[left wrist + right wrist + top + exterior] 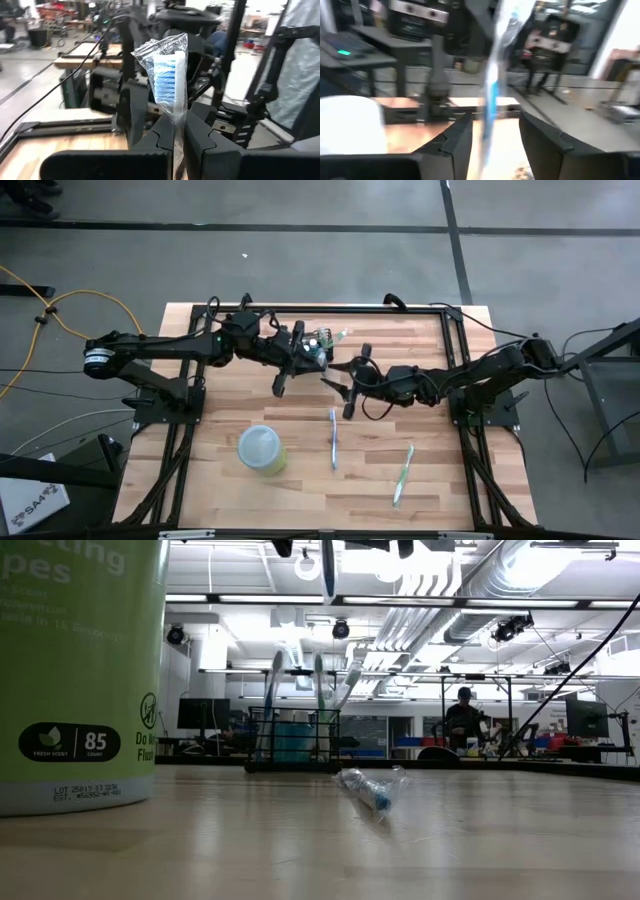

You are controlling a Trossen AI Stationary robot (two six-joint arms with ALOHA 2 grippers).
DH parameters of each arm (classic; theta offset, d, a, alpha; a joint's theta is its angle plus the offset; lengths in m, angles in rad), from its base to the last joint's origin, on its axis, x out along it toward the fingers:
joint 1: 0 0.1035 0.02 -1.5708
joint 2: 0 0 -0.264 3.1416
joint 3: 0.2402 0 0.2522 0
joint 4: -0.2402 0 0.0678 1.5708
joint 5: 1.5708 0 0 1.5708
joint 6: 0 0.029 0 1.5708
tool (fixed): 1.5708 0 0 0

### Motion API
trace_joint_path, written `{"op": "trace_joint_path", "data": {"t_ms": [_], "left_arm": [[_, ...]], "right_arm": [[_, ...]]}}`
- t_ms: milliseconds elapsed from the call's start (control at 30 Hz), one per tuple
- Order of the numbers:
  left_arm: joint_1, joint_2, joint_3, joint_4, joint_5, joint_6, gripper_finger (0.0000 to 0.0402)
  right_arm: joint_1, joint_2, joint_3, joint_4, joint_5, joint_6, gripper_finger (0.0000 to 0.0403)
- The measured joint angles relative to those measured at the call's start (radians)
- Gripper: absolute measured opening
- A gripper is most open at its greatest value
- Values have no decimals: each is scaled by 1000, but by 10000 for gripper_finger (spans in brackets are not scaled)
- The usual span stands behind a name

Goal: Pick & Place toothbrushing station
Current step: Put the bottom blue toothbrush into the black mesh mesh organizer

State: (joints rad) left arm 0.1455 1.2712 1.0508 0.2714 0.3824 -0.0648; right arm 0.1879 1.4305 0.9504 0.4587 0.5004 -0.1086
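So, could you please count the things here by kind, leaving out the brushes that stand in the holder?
Loose toothbrushes lying flat: 2
Wrapped toothbrush held in the left gripper: 1
Black wire-mesh holder: 1
Green wipes canister: 1
Total: 5

Two dark jointed arms, black cables, tapering black fingers.

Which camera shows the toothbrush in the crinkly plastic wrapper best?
The left wrist view: the wrapped toothbrush fills the picture, blue bristles clear, pinched in the shut left gripper. The right wrist view shows only a blurred streak. The low view catches its handle at the top edge; the high view shows it tiny.
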Motion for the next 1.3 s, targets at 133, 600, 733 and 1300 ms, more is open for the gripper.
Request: {"op": "trace_joint_path", "data": {"t_ms": [133, 600, 733, 1300], "left_arm": [[0, -1, 0, -38, -113, -3, 4], [2, -25, 0, -263, -461, 12, 4], [7, -25, -4, -313, -549, 11, 4], [93, -294, -340, -84, -569, -7, 3]], "right_arm": [[0, 0, 0, 0, 132, -52, 168], [29, 0, 0, -145, 280, 33, 181], [38, 0, 0, -188, 279, 80, 181], [40, 0, 0, -238, 249, 166, 181]]}}
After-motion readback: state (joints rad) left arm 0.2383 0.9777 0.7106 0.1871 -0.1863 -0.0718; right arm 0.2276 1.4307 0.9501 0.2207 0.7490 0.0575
